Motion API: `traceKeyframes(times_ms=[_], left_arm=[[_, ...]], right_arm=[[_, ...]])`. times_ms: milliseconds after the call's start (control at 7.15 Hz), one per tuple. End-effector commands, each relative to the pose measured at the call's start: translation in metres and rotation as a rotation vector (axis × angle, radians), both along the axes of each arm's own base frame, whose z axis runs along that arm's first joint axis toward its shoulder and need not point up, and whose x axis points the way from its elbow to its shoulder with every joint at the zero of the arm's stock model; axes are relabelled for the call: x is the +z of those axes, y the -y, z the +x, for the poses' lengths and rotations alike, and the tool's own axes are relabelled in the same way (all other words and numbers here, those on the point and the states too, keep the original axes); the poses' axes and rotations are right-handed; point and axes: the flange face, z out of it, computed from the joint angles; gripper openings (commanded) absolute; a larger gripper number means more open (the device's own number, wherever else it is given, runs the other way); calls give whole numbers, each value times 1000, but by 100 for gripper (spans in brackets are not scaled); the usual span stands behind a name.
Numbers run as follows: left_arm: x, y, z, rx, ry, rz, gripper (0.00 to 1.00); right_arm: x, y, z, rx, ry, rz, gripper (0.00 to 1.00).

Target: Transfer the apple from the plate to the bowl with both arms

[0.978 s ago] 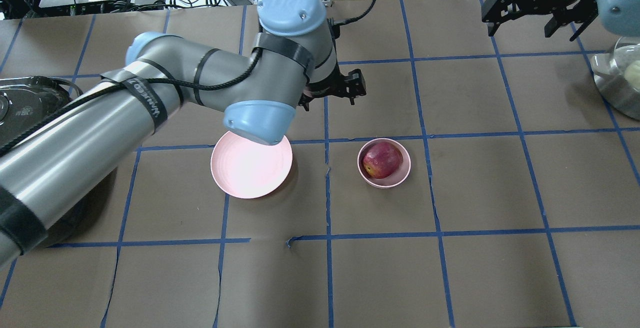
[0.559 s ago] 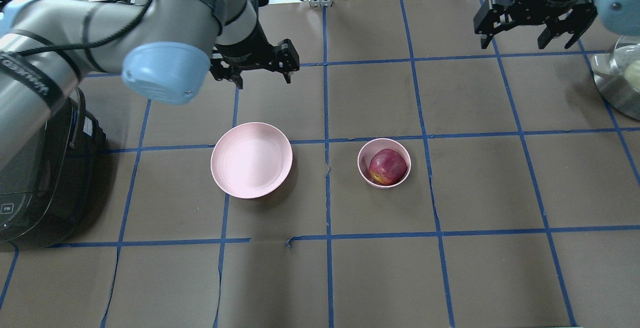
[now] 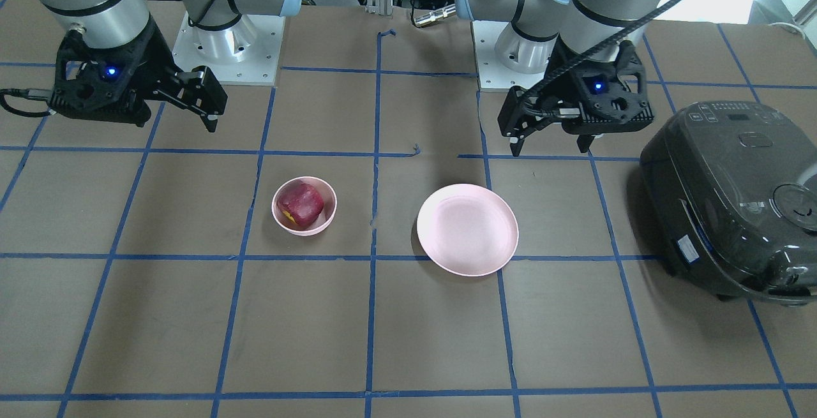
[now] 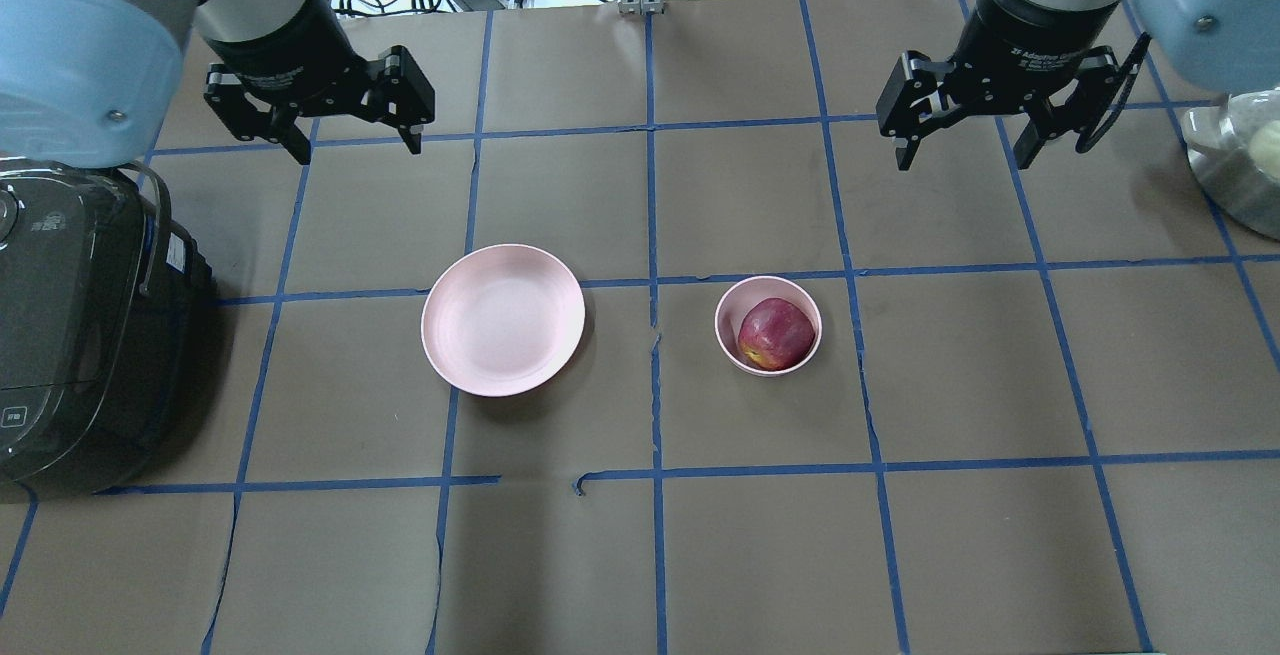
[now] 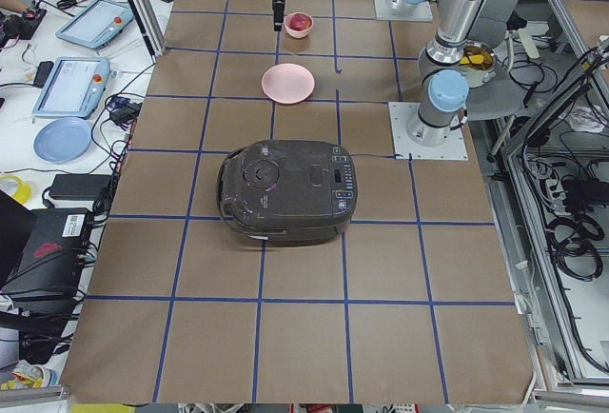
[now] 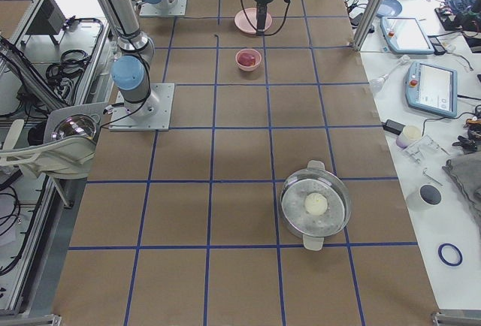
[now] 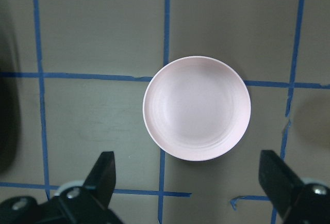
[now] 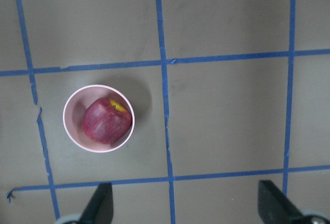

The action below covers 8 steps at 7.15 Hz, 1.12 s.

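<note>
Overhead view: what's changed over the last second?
The left gripper swung from the view's middle to its left, and its arm no longer covers the plate. The right gripper came in from the far right corner, somewhat nearer the bowl. The apple settled slightly inside the bowl. Both grippers stay open and empty; plate and bowl have not moved.

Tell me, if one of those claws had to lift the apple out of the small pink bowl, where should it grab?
Probably from straight above, pinching the apple across its upper sides. The wall of the bowl rings its lower part, so a sideways approach looks blocked, while its top is exposed. It sits off-centre, which leaves a gap on one side.
</note>
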Motion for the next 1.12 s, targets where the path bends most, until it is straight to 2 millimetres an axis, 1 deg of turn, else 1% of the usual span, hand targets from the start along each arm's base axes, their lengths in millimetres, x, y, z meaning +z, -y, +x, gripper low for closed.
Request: traceKeyframes(times_ms=[0,140,280,419,559,699,978], left_arm=[[51,-9,12,-29,-15,-113,100],[44,-16,10,-34,-18,-80,100],[38,-14,9,-35,-20,-68,100],[36,-13,9,-38,-19,-63,100],[37,-16,8,-46,-22,-62,100],[34,-16,2,-58,-21,-55,100],[35,-18,0,-62,-13,-58,100]], right_arm=[[4,-12,6,6,45,34,100],[4,-12,6,6,45,32,100],[4,-12,6,7,42,32,100],[4,-13,5,7,34,32,100],[4,-12,5,8,29,34,100],[4,-12,5,8,31,34,100],[4,-12,5,8,31,34,100]])
